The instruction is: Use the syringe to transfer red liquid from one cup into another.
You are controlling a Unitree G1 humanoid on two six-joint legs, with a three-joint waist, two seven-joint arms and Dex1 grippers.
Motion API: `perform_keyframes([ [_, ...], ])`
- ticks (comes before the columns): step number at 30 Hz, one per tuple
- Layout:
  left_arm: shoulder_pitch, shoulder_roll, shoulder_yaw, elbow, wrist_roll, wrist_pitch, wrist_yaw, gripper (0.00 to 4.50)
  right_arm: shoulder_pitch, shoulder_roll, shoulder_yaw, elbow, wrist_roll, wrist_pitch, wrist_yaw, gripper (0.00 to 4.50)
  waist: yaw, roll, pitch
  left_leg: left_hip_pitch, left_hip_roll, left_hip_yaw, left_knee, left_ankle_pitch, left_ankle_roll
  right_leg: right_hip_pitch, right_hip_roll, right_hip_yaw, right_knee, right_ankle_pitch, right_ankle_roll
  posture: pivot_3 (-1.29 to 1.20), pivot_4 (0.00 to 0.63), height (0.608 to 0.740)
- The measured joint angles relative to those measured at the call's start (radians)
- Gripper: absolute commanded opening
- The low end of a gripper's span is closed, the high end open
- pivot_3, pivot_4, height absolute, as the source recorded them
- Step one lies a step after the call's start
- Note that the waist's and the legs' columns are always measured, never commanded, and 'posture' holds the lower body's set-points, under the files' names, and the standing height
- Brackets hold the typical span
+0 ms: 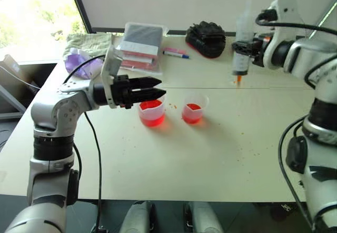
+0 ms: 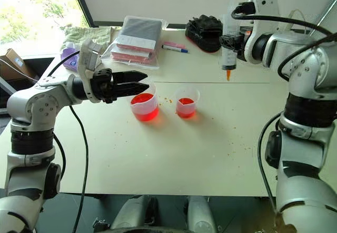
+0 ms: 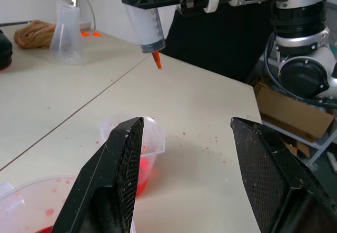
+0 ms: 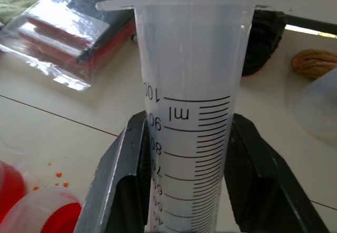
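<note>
1. Black fingers of the right gripper (image 4: 184, 191) are clamped on the barrel of the syringe (image 2: 228, 46), held upright in the air, orange tip down, over the far right part of the white table (image 2: 184, 159).
2. Syringe barrel looks clear; can't tell if any liquid is inside. It hangs beyond and to the right of both cups, well apart from them.
3. Left gripper (image 1: 158, 88) has its fingers spread wide, holding nothing; it points toward the robot's right, just above the near-left rim of the larger cup (image 1: 152, 112). Can't tell whether it touches the rim.
4. Larger cup: flared rim, red liquid (image 1: 152, 118) filling its lower part.
5. Smaller cup (image 1: 194, 112) stands just beside it on the right, apart, also holding red liquid low down.
6. Small orange-red droplets scattered on the table around the cups.
7. Far edge: bagged red and dark packs (image 2: 138, 39), blue-capped marker (image 2: 175, 48), black glove-like bundle (image 2: 205, 30), green cloth (image 1: 89, 42), frosted cup (image 3: 67, 30).
</note>
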Motion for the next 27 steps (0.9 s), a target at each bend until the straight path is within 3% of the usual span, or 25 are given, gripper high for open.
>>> perform_keyframes([
  [5, 0.062, 0.000, 0.002, -0.060, -0.025, -0.004, 0.051, 2.70, -0.056, -0.066, 0.181, 0.147, -0.003, 0.109, 0.102, 1.30, -0.001, 0.000, 0.000, 0.000, 0.000, 0.000, 0.000, 0.000, 0.000, 0.000, 0.000, 0.000, -0.001, 0.000, 0.000, 0.00, 0.150, 0.740],
  [13, 0.086, 0.083, 0.005, -0.108, -0.045, -0.022, 0.059, 2.70, -0.053, -0.005, 0.357, 0.344, -0.039, 0.138, 0.088, 1.30, -0.002, 0.000, 0.000, 0.000, 0.000, 0.000, 0.000, 0.000, 0.000, -0.001, -0.001, 0.000, 0.000, 0.000, 0.000, 0.00, 0.150, 0.740],
  [27, 0.104, 0.193, 0.027, -0.149, -0.111, -0.022, 0.062, 2.70, -0.050, 0.098, 0.377, 0.539, -0.082, 0.139, -0.007, 1.30, -0.002, 0.000, 0.000, -0.001, 0.000, 0.000, 0.000, 0.000, 0.000, -0.001, -0.001, 0.000, -0.001, 0.000, 0.000, 0.00, 0.150, 0.740],
])
